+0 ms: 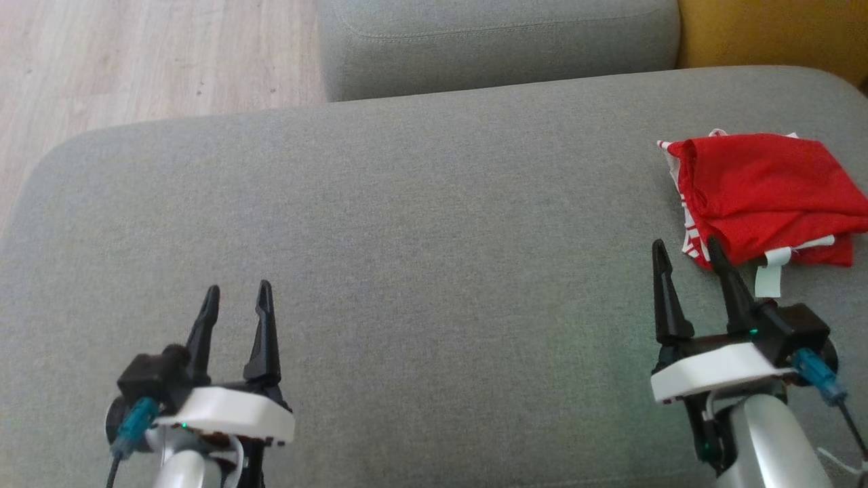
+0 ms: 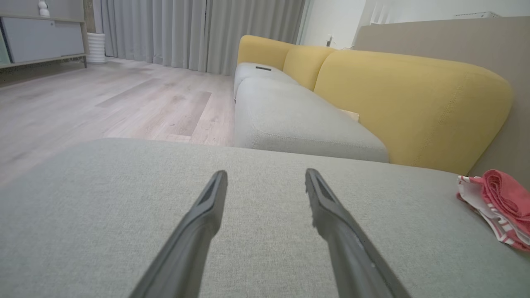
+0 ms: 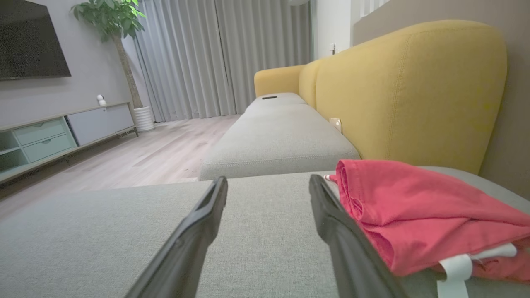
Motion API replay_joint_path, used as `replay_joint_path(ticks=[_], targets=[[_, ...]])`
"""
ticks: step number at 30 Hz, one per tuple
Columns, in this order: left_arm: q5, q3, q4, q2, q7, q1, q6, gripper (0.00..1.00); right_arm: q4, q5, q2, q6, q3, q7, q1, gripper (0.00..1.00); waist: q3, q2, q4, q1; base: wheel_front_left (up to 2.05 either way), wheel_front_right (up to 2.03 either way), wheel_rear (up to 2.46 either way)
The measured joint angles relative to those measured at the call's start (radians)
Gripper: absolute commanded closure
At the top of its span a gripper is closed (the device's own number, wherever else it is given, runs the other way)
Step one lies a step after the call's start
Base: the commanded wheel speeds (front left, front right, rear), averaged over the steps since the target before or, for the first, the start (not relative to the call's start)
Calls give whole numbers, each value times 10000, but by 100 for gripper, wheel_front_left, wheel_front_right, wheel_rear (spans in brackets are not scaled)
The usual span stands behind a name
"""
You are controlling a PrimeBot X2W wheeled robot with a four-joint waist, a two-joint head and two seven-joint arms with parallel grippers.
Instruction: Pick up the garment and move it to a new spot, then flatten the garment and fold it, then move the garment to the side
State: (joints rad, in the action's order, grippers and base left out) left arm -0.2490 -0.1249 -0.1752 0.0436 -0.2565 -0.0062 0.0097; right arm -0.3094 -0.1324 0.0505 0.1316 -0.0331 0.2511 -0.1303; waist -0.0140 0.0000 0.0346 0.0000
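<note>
No text, brand, number or sign can be read anywhere. The folded red fabric garment [image 1: 766, 190] has a white fabric tag [image 1: 770, 274] hanging at its near edge. The face of the tag looks blank in both the head view and the right wrist view. The red-and-white markings [image 1: 690, 234] along the garment's left edge are too small and too crumpled to tell whether they are letters or only stripes.

Red garment [image 1: 766, 193] with white-striped trim lay on the grey cushion [image 1: 420, 224]; yellow backrest [image 3: 410, 91] behind it, pale wood floor [image 1: 135, 54] beyond.
</note>
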Motion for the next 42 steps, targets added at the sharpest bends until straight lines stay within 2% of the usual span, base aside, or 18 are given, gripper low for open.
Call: replay_joint_path(ticks=[1, 6, 42], targets=[[8, 8, 2, 0, 0, 0, -2, 100, 0, 0, 0, 0, -12, 0, 0, 100, -3, 0, 4, 0, 0, 0, 0], [-148, -23, -809, -31, 92, 509, -10, 100, -773, -130, -38, 0, -4, -65, 557, 100, 0, 0, 2, 0, 0, 0, 0], [-3927, 464, -844, -35, 1064, 399, -372, 100, -523, -4234, -48, 0, 428, -1064, 590, 100, 31, 0, -99, 1, 0, 0, 0]])
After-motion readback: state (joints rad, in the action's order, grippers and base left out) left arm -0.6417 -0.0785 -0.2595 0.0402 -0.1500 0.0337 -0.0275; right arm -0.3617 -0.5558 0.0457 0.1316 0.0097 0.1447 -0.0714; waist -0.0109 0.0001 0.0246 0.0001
